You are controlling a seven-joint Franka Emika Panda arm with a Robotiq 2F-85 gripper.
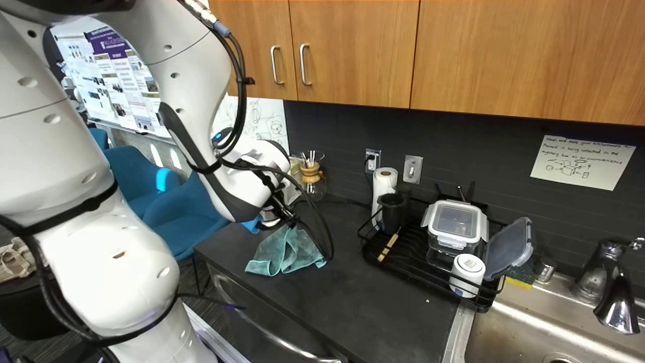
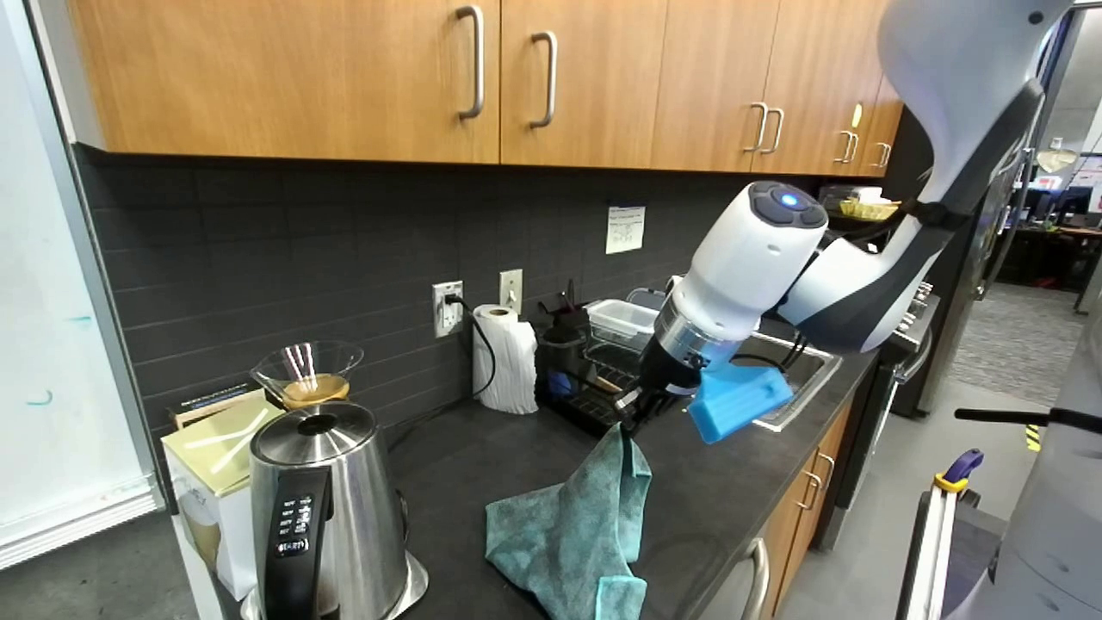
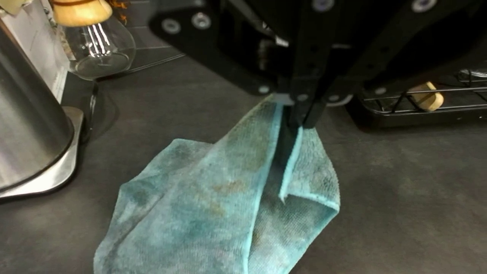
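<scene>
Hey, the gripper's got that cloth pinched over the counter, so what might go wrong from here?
The gripper pinches the cloth only near its top, so it might slip free. A sideways swing toward the kettle could bump it, or the glass coffee maker near it. Swung the opposite way, the cloth's loose folds might snag on the dish rack.
</scene>
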